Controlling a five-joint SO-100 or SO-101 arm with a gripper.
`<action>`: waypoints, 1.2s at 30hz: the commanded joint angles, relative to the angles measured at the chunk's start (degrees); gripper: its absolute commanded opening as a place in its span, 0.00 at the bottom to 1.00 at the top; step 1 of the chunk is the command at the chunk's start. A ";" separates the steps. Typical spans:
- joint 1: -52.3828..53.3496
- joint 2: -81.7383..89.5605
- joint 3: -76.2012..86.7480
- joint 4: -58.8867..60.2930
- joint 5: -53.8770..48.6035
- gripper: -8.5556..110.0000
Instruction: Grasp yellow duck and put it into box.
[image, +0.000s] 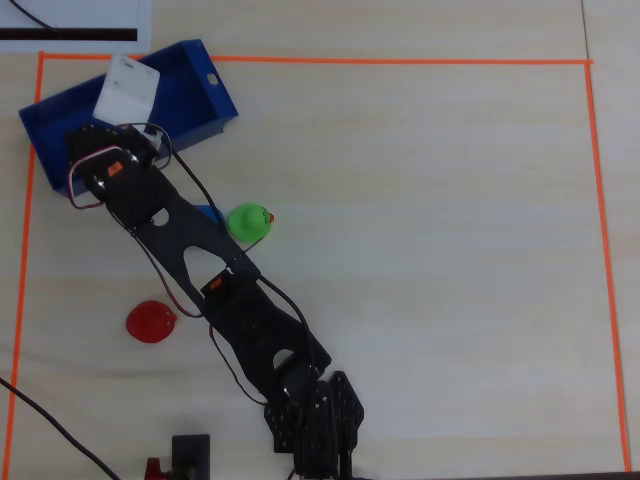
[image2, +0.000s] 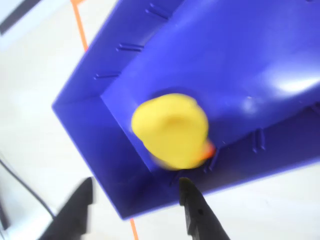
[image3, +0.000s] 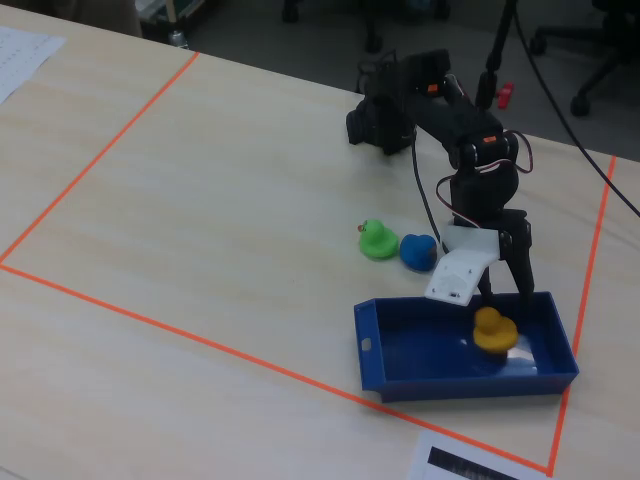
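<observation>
The yellow duck (image2: 170, 131) is inside the blue box (image2: 240, 65), near one corner, and looks blurred in the wrist view. My gripper (image2: 136, 184) is open just above that end of the box, with nothing between its black fingers. In the fixed view the yellow duck (image3: 493, 330) shows within the walls of the box (image3: 450, 380), right below the gripper (image3: 505, 285). In the overhead view the arm and its white camera housing cover the duck and the gripper over the box (image: 190, 95).
A green duck (image: 250, 221) and a blue duck (image3: 417, 250) sit beside the arm, close to the box. A red duck (image: 151, 321) lies left of the arm in the overhead view. Orange tape (image: 400, 61) frames the work area. Cables run along the arm.
</observation>
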 joint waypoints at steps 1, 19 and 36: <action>1.67 3.52 -6.50 4.22 -2.37 0.39; 18.63 95.01 77.96 11.51 -26.89 0.07; 35.16 136.14 135.53 6.86 -35.77 0.07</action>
